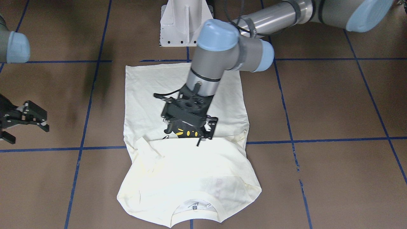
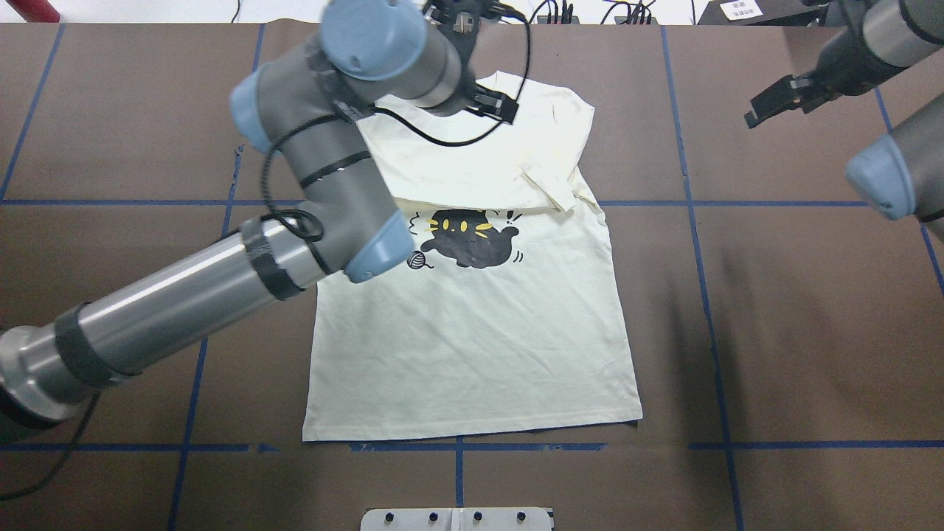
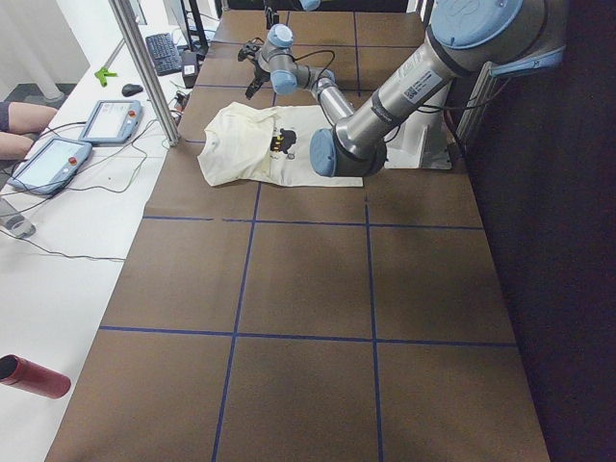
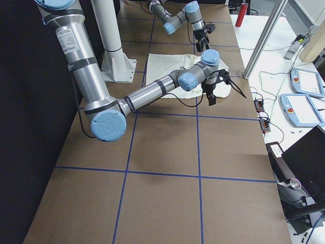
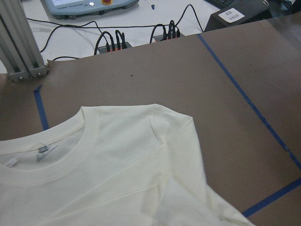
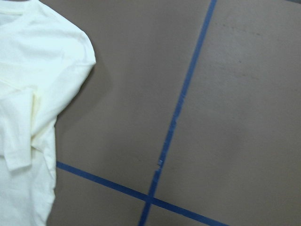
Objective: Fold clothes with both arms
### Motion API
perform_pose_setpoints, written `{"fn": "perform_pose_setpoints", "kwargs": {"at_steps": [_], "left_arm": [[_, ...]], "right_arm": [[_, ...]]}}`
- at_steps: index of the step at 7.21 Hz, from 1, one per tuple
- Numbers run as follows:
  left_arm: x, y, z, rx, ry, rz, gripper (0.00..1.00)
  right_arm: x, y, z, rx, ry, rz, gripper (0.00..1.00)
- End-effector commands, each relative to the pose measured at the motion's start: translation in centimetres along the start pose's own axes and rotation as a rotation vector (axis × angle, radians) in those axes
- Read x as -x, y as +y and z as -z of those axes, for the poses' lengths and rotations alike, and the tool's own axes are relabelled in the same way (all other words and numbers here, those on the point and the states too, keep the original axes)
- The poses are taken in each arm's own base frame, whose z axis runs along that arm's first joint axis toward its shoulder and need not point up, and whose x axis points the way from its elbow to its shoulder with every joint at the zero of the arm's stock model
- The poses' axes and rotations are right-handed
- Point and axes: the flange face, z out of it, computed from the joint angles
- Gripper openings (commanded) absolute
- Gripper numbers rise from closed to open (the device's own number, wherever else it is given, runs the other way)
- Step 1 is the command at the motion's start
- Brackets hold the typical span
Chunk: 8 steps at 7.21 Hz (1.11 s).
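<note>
The cream T-shirt (image 2: 472, 339) lies flat on the brown table. Its upper part is folded over, so the plain reverse and collar (image 1: 194, 206) face up. The black cat print (image 2: 468, 240) shows just below the fold edge. My left gripper (image 1: 194, 128) hovers over the fold line above the cat; it looks open and holds nothing. The left wrist view shows the collar and one shoulder (image 5: 117, 165). My right gripper (image 1: 28, 124) is open and empty, well off the shirt's side, also seen in the overhead view (image 2: 782, 99). The right wrist view shows a folded sleeve edge (image 6: 28, 84).
The white pedestal base (image 1: 184, 25) stands at the table's robot-side edge behind the shirt. Blue tape lines (image 6: 174, 127) cross the table. Teach pendants (image 3: 48, 164) and cables (image 5: 113, 42) lie beyond the far edge. A red cylinder (image 3: 34, 375) lies off the table.
</note>
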Motion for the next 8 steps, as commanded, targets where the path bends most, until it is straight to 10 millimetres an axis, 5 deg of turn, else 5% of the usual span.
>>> {"fn": "perform_pose_setpoints", "kwargs": {"at_steps": [1,3,6,8], "left_arm": [[12.5,2.0,5.1,0.031,-0.045,-0.156,1.0],[15.7,2.5,6.7,0.028,-0.046,-0.226,1.0],[15.2,3.7,9.2,-0.004,-0.031,-0.233,1.0],[14.8,3.5,9.7,-0.015,-0.025,-0.226,1.0]], "right_arm": [[10.0,-5.0,-4.5,-0.02,0.032,-0.065,0.96],[18.0,-7.8,-8.2,-0.034,0.074,-0.118,0.92],[27.8,-9.3,-13.7,-0.041,0.142,-0.221,0.86],[31.6,-9.4,-17.5,-0.041,0.218,-0.219,0.83]]}}
